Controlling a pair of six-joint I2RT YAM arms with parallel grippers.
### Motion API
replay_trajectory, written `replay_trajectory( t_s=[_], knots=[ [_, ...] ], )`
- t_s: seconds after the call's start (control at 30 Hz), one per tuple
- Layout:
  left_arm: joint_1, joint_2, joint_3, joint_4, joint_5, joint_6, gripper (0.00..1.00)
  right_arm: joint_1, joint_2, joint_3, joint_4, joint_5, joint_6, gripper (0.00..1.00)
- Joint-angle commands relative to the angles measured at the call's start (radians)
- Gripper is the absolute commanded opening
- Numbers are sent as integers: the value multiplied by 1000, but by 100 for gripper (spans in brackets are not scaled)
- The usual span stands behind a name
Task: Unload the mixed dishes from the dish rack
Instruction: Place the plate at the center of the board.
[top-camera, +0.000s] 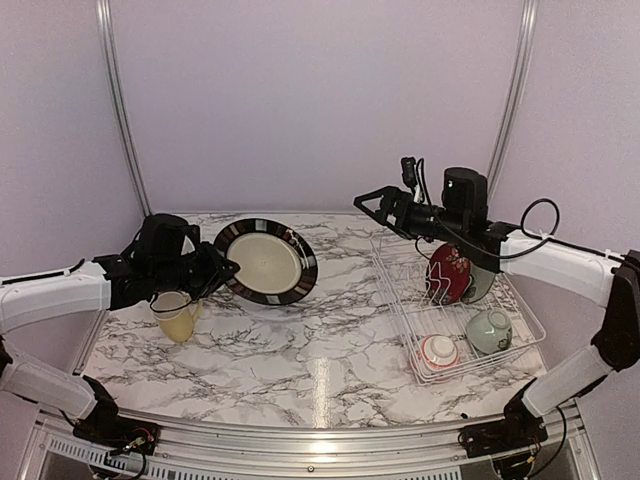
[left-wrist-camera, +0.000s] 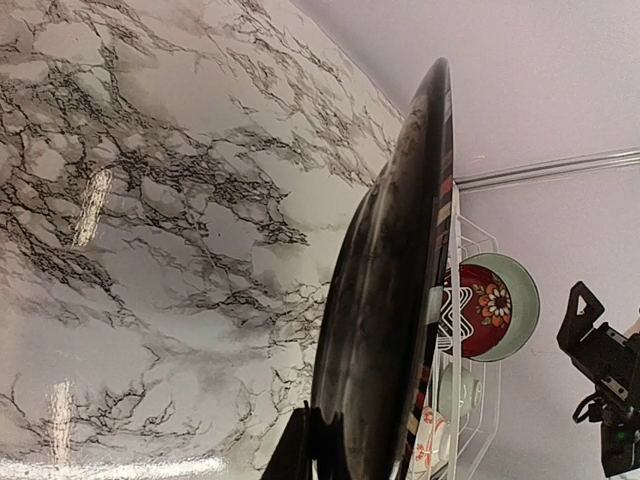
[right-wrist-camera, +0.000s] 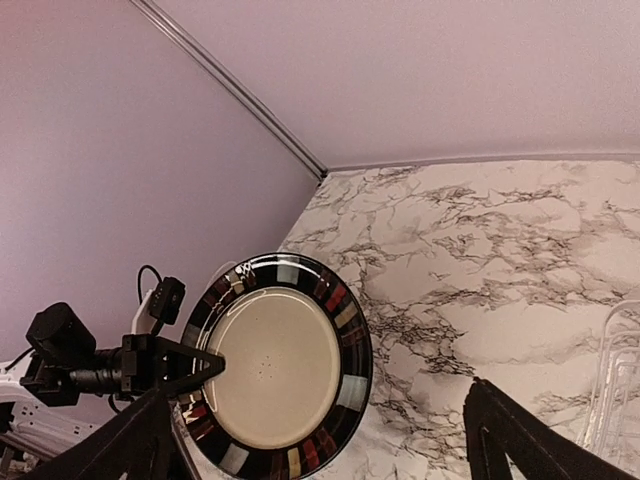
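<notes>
Glazed ceramic is what the left gripper (top-camera: 218, 271) has clenched: the black-rimmed cream plate (top-camera: 265, 260), pinched at its left rim and held tilted on edge above the marble table (top-camera: 330, 350). It is left of centre in the overhead view and well apart from the dish rack (top-camera: 397, 300) at the right. Such a plate is probably stiff, fairly heavy for a one-edge pinch, slick and easily chipped, so it would tend to pivot about the pads. The rim is the only place two fingers can close on it, and a low, slow set-down looks wise. A yellow mug (top-camera: 176, 318) stands on the table just under that gripper, so the landing spot should be kept off it. The right gripper (top-camera: 382, 203) hangs above the rack's far end, its fingers (right-wrist-camera: 515, 435) spread wide with nothing between them. In the rack are a red patterned plate (top-camera: 448, 272) upright in the tines, a pale green plate (left-wrist-camera: 527, 300) behind it, and a pale green bowl (top-camera: 488, 330) and a red-rimmed white bowl (top-camera: 438, 352) at the near end.
</notes>
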Motion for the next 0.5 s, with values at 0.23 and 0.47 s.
replay_trajectory(
  t_s=[0.23,0.47],
  knots=[
    [80,92,154,47,15,39,0,-47,-220,77,-329,240,-279,99],
    [86,229,223,63,-41,22,0,-49,-311,66,-386,307,-353,98]
  ],
)
